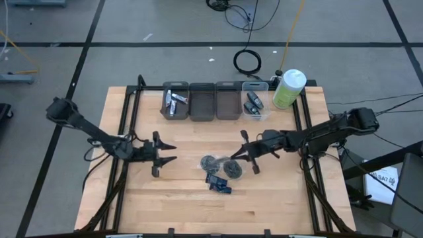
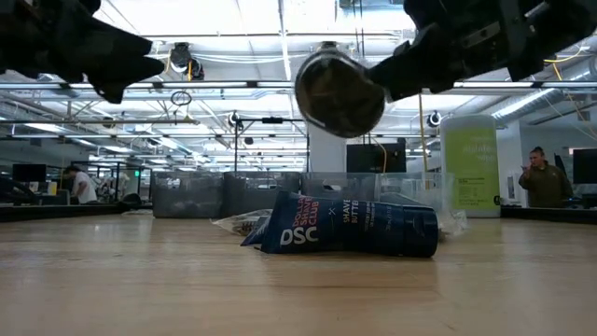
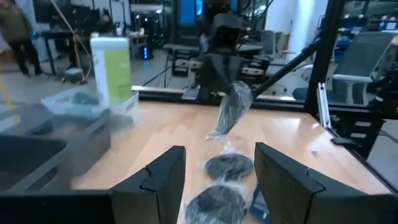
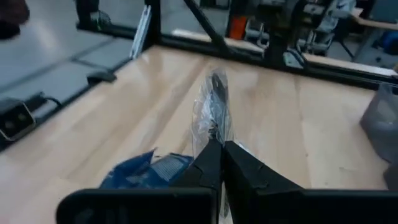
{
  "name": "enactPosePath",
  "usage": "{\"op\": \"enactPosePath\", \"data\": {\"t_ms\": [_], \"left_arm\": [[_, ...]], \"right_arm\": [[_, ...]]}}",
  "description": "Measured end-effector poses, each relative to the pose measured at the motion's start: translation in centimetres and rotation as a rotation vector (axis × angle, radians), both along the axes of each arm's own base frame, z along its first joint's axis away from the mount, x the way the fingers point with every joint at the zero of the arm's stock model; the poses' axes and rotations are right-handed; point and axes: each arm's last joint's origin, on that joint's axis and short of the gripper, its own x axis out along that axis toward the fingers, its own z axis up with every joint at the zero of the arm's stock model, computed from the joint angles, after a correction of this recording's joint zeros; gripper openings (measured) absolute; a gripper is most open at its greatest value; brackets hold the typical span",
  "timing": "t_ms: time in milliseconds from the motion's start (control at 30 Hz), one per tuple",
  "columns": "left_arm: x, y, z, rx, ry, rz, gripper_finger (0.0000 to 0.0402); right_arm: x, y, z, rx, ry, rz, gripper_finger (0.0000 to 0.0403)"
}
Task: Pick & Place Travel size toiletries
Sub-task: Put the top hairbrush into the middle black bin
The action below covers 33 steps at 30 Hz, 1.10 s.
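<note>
My right gripper is shut on a round dark grey disc in a clear wrapper, held in the air over the table's middle. Two more wrapped discs lie flat on the wood below it, and dark blue packets lie just nearer. In the low view a blue packet lies on its side. My left gripper hovers open left of the discs, pointing at them. In the left wrist view its fingers frame the two lying discs. My right gripper pinches the clear wrapper's edge between its two shut fingers, slanting down from the table's right. The dark disc stands out beyond the fingertips inside the wrapper. It is lifted clear of the table and tilted.
Several bins stand in a row along the far edge; the leftmost holds white-and-blue tubes and the clear rightmost holds dark pieces. A big green bottle with a white cap stands right of them. Bare wood lies along the near edge.
</note>
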Motion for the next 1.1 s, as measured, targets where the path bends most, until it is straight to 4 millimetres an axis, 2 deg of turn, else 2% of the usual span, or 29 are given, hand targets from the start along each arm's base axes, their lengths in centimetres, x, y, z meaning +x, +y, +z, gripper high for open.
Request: {"op": "enactPosePath", "data": {"t_ms": [200, 467, 633, 767, 967, 1100], "left_arm": [[3.0, -0.4, -0.2, 0.053, 0.036, 0.036, 0.0186], [9.9, -0.6, 1.8, 0.164, 0.050, 0.135, 0.0186], [13.3, -0.6, 2.2, 0.232, 0.080, 0.100, 0.0186], [14.5, -0.8, 2.3, 0.266, 0.106, 0.063, 0.0186], [14.6, -0.5, 2.0, 0.229, 0.124, 0.028, 0.0186], [14.8, -0.7, 1.3, 0.185, 0.147, -0.085, 0.0186]], "right_arm": [[-1.6, -0.5, -0.2, 0.040, -0.099, -0.002, 0.0000], [-2.6, -0.7, 0.1, 0.043, -0.145, -0.004, 0.0000], [-3.0, -0.7, 0.4, 0.044, -0.157, 0.003, 0.0000], [-3.2, -0.6, 0.7, 0.060, -0.163, 0.043, 0.0000], [-3.4, -0.6, 0.7, 0.060, -0.173, 0.041, 0.0000], [-3.5, -0.6, 0.6, 0.062, -0.172, 0.041, 0.0000]]}}
